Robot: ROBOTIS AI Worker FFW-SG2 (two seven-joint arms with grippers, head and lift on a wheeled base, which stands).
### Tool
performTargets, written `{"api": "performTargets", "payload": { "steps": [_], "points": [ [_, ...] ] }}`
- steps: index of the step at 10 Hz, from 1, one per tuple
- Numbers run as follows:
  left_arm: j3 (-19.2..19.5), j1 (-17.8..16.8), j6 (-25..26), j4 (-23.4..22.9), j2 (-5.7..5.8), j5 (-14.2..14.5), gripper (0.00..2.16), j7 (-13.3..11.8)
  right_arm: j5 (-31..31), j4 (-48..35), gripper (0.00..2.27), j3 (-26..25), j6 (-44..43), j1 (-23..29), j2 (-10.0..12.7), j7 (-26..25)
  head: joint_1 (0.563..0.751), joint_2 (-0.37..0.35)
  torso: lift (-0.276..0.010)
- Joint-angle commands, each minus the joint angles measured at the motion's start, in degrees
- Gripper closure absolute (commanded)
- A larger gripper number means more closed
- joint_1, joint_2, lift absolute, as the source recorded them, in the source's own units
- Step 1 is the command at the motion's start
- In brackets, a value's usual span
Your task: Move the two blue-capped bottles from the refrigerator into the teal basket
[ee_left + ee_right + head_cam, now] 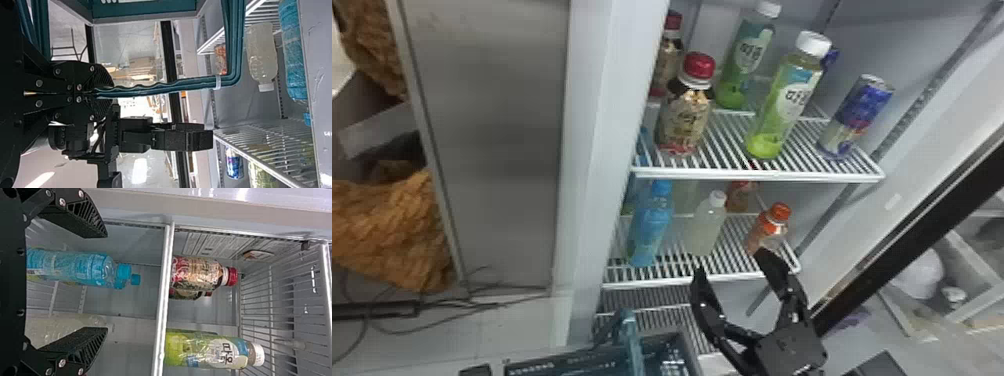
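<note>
Nothing of the move is done as far as this moment shows: both blue-capped bottles are in the refrigerator, so both transfers are left. The front bottle [649,227] stands upright on the middle shelf [657,284], near the centre of the head view, just beside the white-capped bottle [708,225]. The rear bottle, known by its blue cap [136,279] in the right wrist view, is mostly hidden behind it. The basket [691,351] is at the bottom of the head view, below that shelf; whether anything lies inside, I cannot tell. Its part of the job looks settled, with the left gripper [103,93] clamped on the handle [156,89]. The right gripper [733,264], in the lower right of the head view, has its fingers wide apart and empty. The step in hand seems to be lining up on the front bottle, which would have to come out before the rear one is easy to reach. That calls for moving toward the left of the head view; a careless approach could knock the white-capped bottle.
</note>
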Motion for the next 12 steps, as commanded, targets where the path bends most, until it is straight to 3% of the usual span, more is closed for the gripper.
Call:
{"api": "performTargets", "payload": {
  "steps": [1, 7, 12],
  "points": [
    [-0.4, -0.23, 0.19, 0.0, 0.15, 0.31, 1.13, 0.0, 0.1, 0.21, 0.18, 0.28, -0.29, -0.21, -0.15, 0.0, 0.695, -0.35, -0.158],
    [-1.55, -1.07, 0.9, 0.14, 0.32, 1.36, 1.13, 0.44, 0.19, 1.9, 0.17, 1.51, -1.41, -2.18, -0.86, 0.0, 0.695, -0.35, -0.158],
    [-1.55, -1.07, 0.9, 0.71, 0.24, 1.1, 1.13, 0.53, 0.8, 8.79, 0.17, 3.97, -1.41, -8.36, -1.82, -0.17, 0.695, -0.35, -0.158]
  ]
}}
